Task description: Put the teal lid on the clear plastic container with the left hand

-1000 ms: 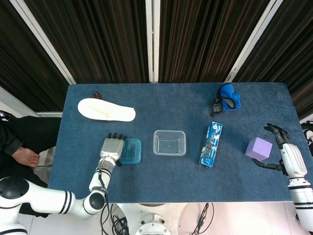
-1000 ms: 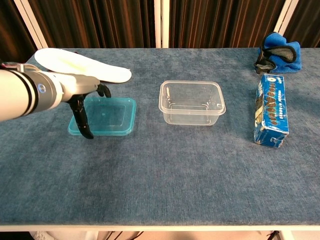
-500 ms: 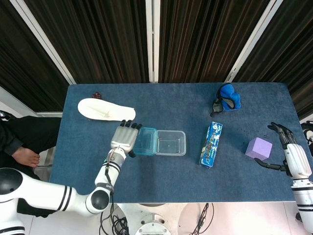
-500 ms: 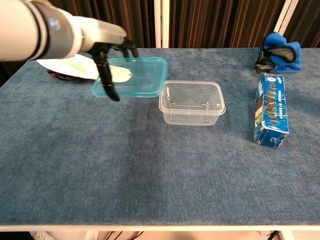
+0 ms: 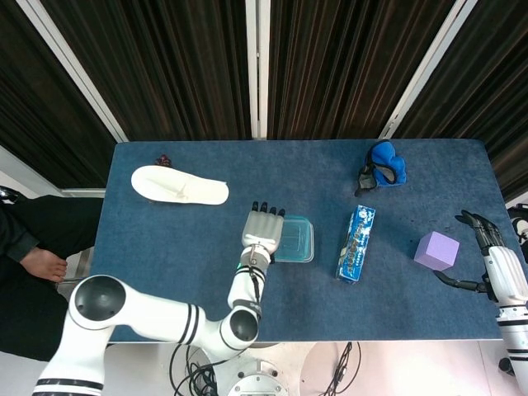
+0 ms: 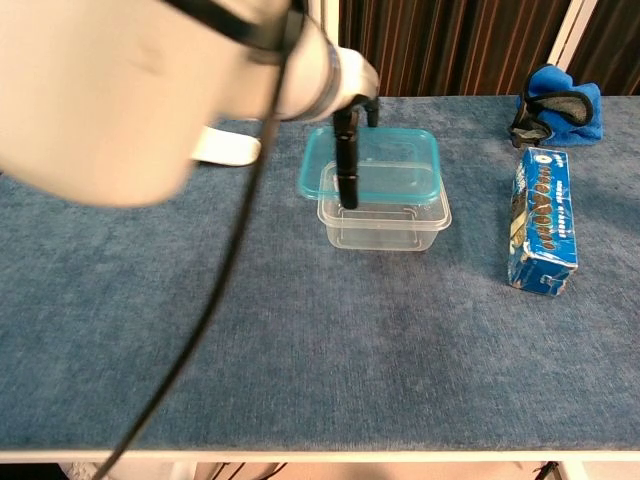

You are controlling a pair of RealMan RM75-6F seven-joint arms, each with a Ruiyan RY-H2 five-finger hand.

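Note:
My left hand point(image 5: 261, 228) holds the teal lid point(image 6: 382, 165) across its left part, thumb at its front edge and fingers point(image 6: 345, 160) at its back edge. The lid hovers just above the clear plastic container point(image 6: 384, 218), covering most of its opening and sitting a little to the left and back of it. In the head view the lid point(image 5: 294, 238) hides the container almost fully. My left arm fills the upper left of the chest view. My right hand point(image 5: 488, 257) stands open at the table's right edge, beside a purple cube point(image 5: 436, 250), holding nothing.
A blue carton point(image 5: 356, 243) lies right of the container. A blue cloth with black goggles point(image 5: 381, 166) sits at the back right. A white shoe insole point(image 5: 179, 185) lies at the back left, with a small dark object point(image 5: 163, 159) behind it.
My left hand has carried the teal lid up and to the right, from beside the container to just over it. The right hand has drifted slightly toward the table edge.

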